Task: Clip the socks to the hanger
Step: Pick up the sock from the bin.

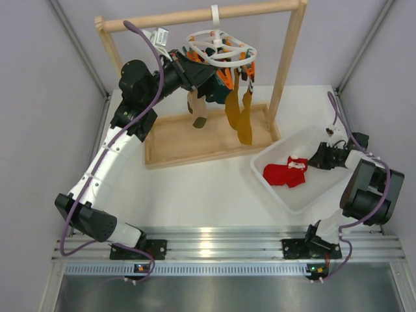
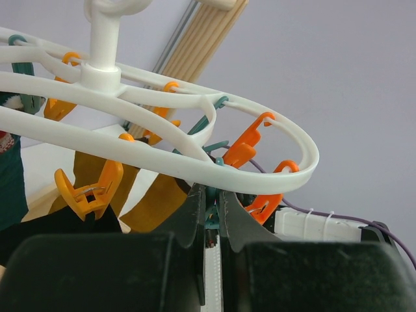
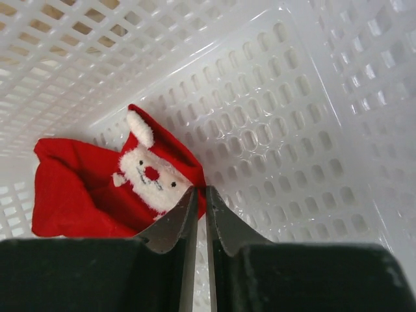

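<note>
Robot test lab: grey panel walls point(image 1: 338, 32) beyond the left pincer point(image 1: 209, 73), aluminium mounting rail point(image 1: 221, 242) behind it, white surface point(image 1: 208, 195) beneath.

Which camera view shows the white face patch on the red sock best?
The right wrist view: the red sock lies close up, its white patch showing a little face. The top external view shows it small in the white basket, patch just a speck. The left wrist view misses it.

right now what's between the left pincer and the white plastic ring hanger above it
A small teal clip hanging from the white plastic ring hanger; the left pincer is shut on it. The left wrist view shows this.
</note>
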